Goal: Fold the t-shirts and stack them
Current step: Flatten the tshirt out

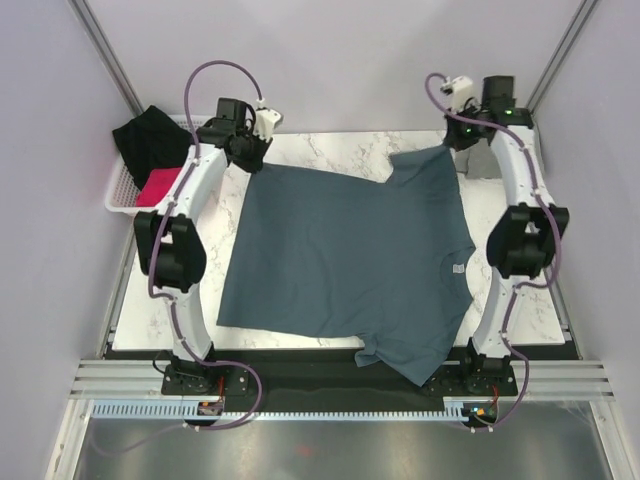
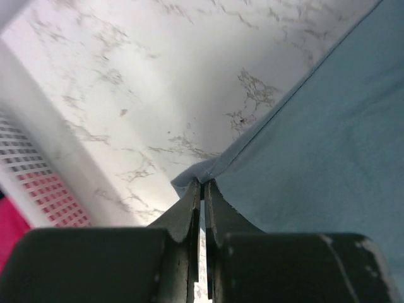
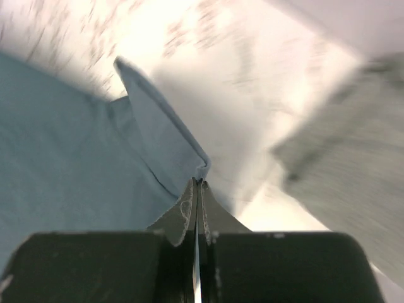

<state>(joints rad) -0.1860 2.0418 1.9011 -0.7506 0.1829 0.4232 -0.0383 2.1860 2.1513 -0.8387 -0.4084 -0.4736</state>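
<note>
The dark slate-blue t-shirt (image 1: 350, 260) is spread out with its far edge held up above the marble table, its white neck label (image 1: 457, 270) to the right and one sleeve hanging over the near edge. My left gripper (image 1: 250, 150) is shut on the shirt's far left corner, seen pinched in the left wrist view (image 2: 203, 183). My right gripper (image 1: 455, 140) is shut on the edge of the shirt's far right sleeve, seen in the right wrist view (image 3: 197, 182). The light heather grey t-shirt (image 3: 347, 145) (image 1: 478, 165) shows blurred to the right of that gripper; in the top view it lies mostly hidden under the right arm.
A white perforated basket (image 1: 118, 190) stands at the far left, holding a black cloth (image 1: 150, 140) and a pink item (image 1: 158, 187); its wall shows in the left wrist view (image 2: 44, 170). Bare marble (image 1: 330, 148) lies beyond the shirt. Grey walls close in both sides.
</note>
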